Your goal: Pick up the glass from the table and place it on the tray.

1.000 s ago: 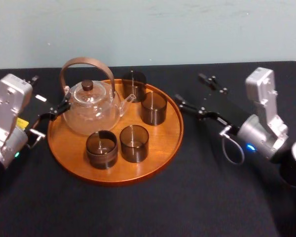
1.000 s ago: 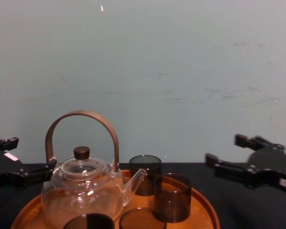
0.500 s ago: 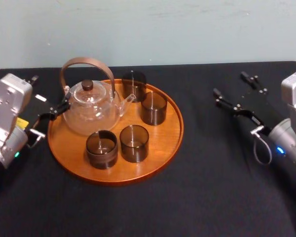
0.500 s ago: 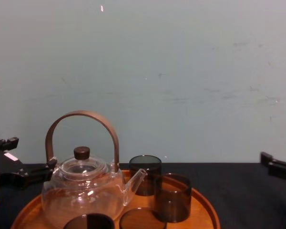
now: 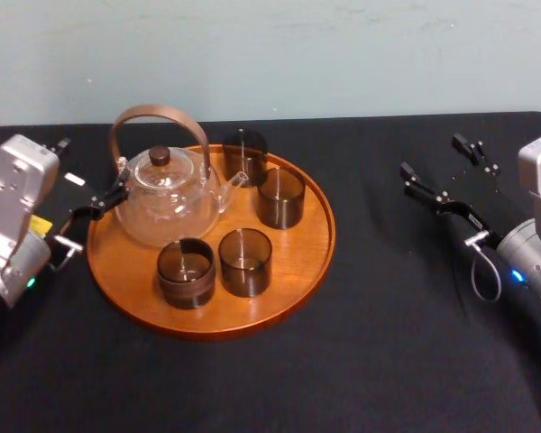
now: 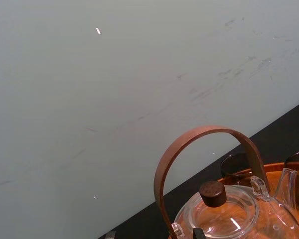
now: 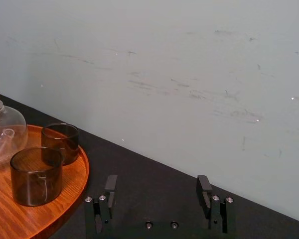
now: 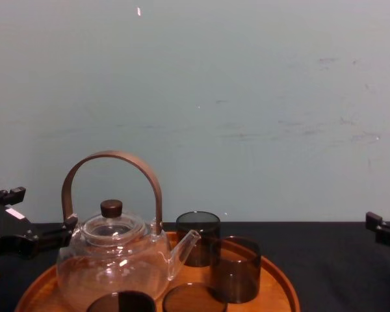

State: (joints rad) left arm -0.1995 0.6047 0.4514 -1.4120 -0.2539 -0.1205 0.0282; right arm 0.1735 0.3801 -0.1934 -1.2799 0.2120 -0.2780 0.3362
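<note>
Tabletop (image 5: 388, 343): flat, matte black, spanning the full width of the head view.

Tray (image 5: 317, 236): round, orange-brown wood with visible grain and a low raised rim. It lies flat on the tabletop, left of centre.

Teapot (image 5: 167, 203): clear glass, squat and rounded, standing on the left rear part of the tray. A bent brown band arches over the lid as its handle, and the lid has a dark round knob. The spout points to my right, toward the rear glass (image 5: 244, 153).

Left tool (image 5: 90, 169): my black fingers are spread wide with nothing between them, at the tray's left edge. The nearer finger is just beside the base of the teapot's handle. I cannot judge whether they touch.

Right tool (image 5: 433, 155): fingers spread wide and empty. It sits over bare tabletop, well apart from the tray on its right side.

Glasses: there are four, all smoky dark and translucent, shaped as short straight-walled cylinders. All stand upright on the tray, long axis vertical, mouths up.
- The rear glass is by the spout tip.
- The right glass (image 5: 280, 198) is just in front of it and slightly to the right.
- The front glass (image 5: 244, 262) is near the tray's middle front.
- The front-left glass (image 5: 186, 272) is just beside the front glass. I cannot judge whether they touch.

I cannot tell which of the four is the one the task names.
</note>
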